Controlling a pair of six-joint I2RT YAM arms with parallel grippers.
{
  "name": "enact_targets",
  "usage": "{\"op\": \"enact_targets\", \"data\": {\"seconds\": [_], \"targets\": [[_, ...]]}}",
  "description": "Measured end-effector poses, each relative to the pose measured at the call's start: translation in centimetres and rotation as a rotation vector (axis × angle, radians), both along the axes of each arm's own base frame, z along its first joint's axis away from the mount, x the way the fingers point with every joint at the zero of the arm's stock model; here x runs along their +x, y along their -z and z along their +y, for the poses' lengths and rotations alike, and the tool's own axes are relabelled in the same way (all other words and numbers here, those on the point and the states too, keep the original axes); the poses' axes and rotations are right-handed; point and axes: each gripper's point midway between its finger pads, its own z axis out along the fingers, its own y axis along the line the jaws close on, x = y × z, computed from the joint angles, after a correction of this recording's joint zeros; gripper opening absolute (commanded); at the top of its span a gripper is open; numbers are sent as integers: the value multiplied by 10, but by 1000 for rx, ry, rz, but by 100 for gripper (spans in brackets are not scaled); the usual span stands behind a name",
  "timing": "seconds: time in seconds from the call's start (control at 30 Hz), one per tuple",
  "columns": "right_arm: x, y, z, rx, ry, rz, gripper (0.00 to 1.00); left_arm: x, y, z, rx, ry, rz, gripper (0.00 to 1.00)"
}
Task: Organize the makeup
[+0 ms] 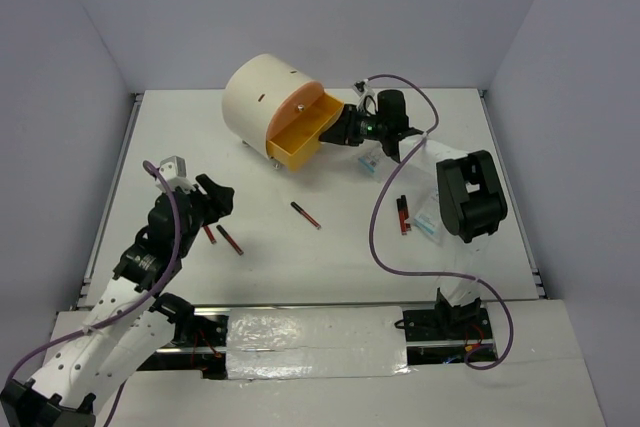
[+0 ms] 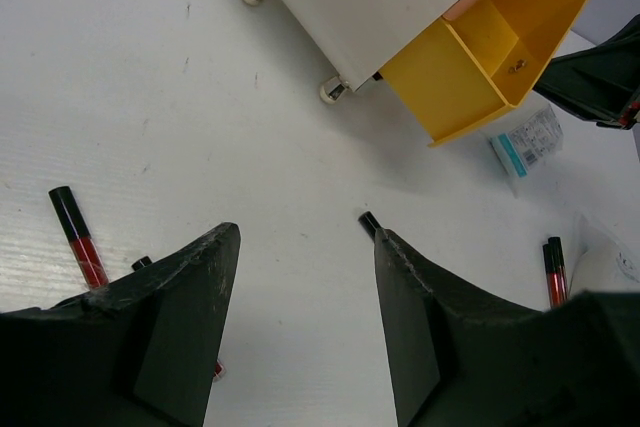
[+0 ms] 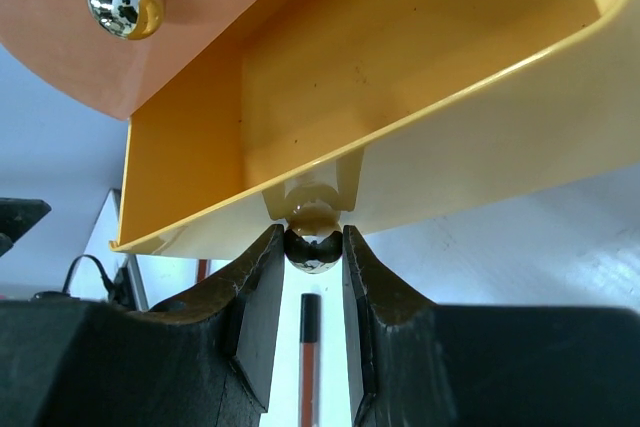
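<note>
**A:** Quick count: five black-and-red sticks [image 1: 305,214] on the desk [image 1: 300,267]. Two are right by the left end effector [image 1: 212,197], one's in the middle, and a pair sits on the right. Plus two clear packets [image 2: 527,142].

**B:** Yep. The left one's spread wide and empty, and its fingers [image 2: 180,337] half-cover a stick. The right end effector [image 3: 313,247] is pinching the chrome knob [image 3: 315,257] of the yellow drawer [image 3: 400,77], which is out of the cream chest [image 1: 255,92]. The second packet's partly behind that arm.
</note>
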Motion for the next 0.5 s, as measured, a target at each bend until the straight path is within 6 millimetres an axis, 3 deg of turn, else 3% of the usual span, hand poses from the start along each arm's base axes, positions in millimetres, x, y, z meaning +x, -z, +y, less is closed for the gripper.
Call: {"op": "enact_targets", "data": {"seconds": [0.5], "targets": [[-10, 0, 11, -11, 23, 50, 26, 0, 1, 0, -1, 2, -5, 70]]}}
